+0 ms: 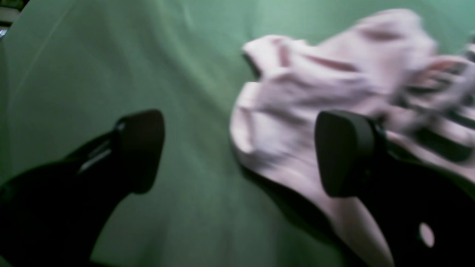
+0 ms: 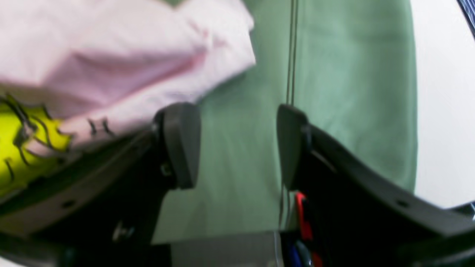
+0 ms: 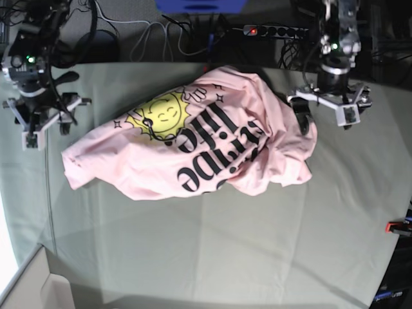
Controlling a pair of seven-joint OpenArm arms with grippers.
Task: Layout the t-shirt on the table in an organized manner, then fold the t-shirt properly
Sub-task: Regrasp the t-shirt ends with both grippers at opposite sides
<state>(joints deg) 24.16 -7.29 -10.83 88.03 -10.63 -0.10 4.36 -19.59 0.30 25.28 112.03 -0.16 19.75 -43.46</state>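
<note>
Left wrist view: the left gripper (image 1: 239,154) has its jaws spread wide, with nothing between them. One finger sits at the lower left of the frame over bare table (image 1: 111,55); the other sits at the lower right, in front of the t-shirt (image 1: 297,96). The shirt lies crumpled across the right half of the frame. Black print shows at the far right but is too blurred to read.

Right wrist view: the right gripper (image 2: 237,144) also has its jaws parted, with only green cloth visible between them. The t-shirt (image 2: 111,55) fills the upper left of the frame, and a yellow graphic (image 2: 22,148) with black lines shows at the left edge. A red clamp (image 2: 302,215) sits low in the frame at the table (image 2: 352,74) edge.

Base view: the t-shirt (image 3: 193,145) lies bunched at the upper centre of the table (image 3: 225,251). Its long axis runs from the lower left to the upper right of the frame. The print faces up and reads upside down; the word "life" can be made out, the rest is partly hidden by folds. A yellow sun face (image 3: 164,114) sits above the lettering. The left gripper (image 3: 328,109) stands at the upper right, just beside the shirt's right end. The right gripper (image 3: 46,125) stands at the upper left, apart from the shirt.
</note>
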